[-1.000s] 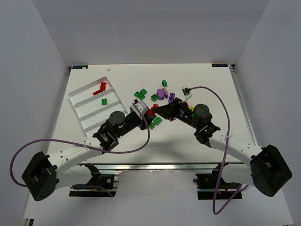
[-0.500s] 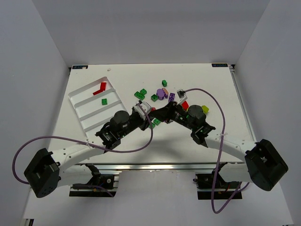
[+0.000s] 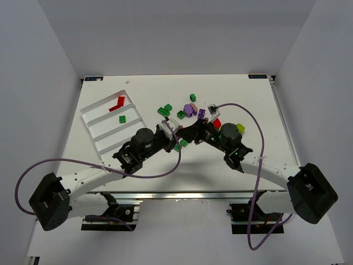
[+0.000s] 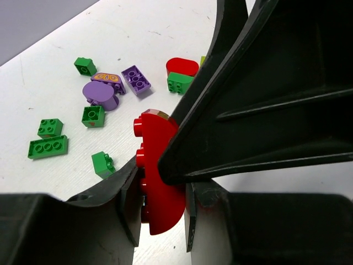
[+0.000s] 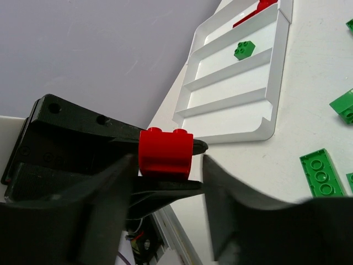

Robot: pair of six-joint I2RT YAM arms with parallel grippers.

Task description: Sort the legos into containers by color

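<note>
A red rounded lego (image 4: 157, 138) hangs above the table between both grippers. My left gripper (image 4: 161, 187) is shut on it, its pads pressed against both faces. My right gripper (image 5: 168, 165) stands around the same lego (image 5: 164, 150), open, with a gap at its right finger. In the top view the two grippers (image 3: 177, 134) (image 3: 188, 132) meet tip to tip at mid-table. The white tray (image 3: 105, 131), at the left, holds red legos (image 3: 117, 104) in one compartment and a green lego (image 3: 122, 119) in another.
Loose legos lie just beyond the grippers: green ones (image 3: 164, 110) (image 3: 192, 97) (image 3: 183, 142), purple ones (image 3: 188, 109), a red one (image 3: 217, 123) and a yellow-green one (image 3: 240, 128). The right arm's purple cable (image 3: 242, 110) loops over the right side.
My left gripper has closed on the red lego, and my right gripper's fingers have spread off it. Both arms have stayed together at mid-table.
</note>
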